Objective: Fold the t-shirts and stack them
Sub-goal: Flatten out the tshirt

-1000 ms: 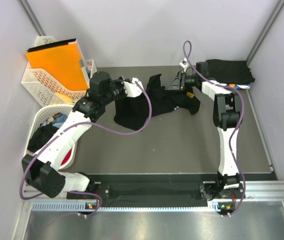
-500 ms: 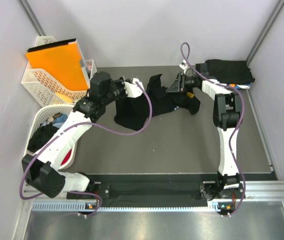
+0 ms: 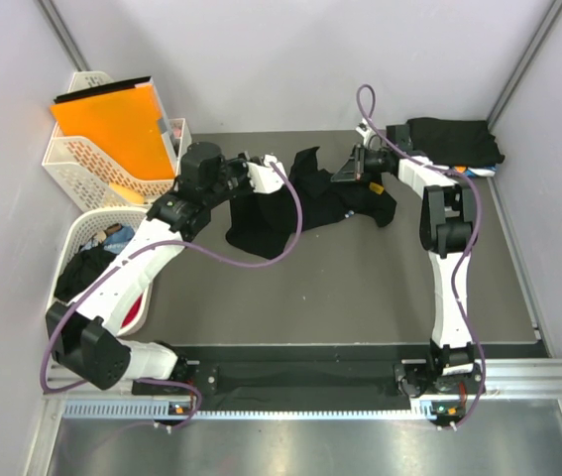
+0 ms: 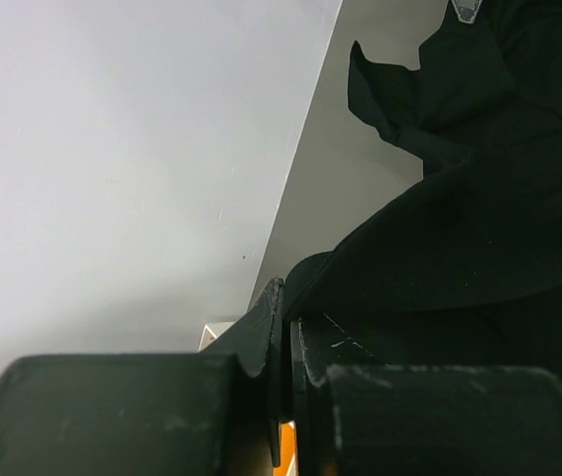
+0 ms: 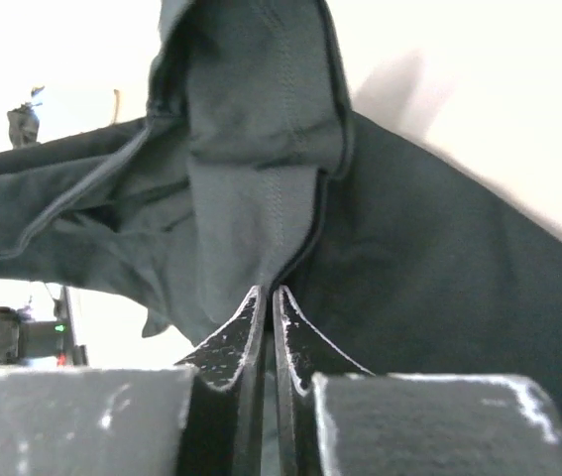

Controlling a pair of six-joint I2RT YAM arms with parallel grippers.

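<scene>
A black t-shirt [image 3: 305, 203] hangs crumpled between my two grippers over the far middle of the table. My left gripper [image 3: 271, 167] is shut on the shirt's left edge; in the left wrist view the jaws [image 4: 285, 297] pinch black cloth [image 4: 479, 198]. My right gripper [image 3: 347, 174] is shut on the right edge; in the right wrist view the fingertips [image 5: 267, 294] clamp a hemmed fold of the shirt [image 5: 261, 149]. A folded pile of black t-shirts [image 3: 454, 139] lies at the back right corner.
At the back left a white lattice basket [image 3: 72, 164] holds an orange flat folder [image 3: 112, 124]. A second white basket [image 3: 87, 233] at the left edge holds more clothes [image 3: 87, 268]. The grey table [image 3: 360, 278] runs to walls on three sides.
My right gripper has shut on the shirt's edge; it stood open before. The left arm and its grip have barely moved.
</scene>
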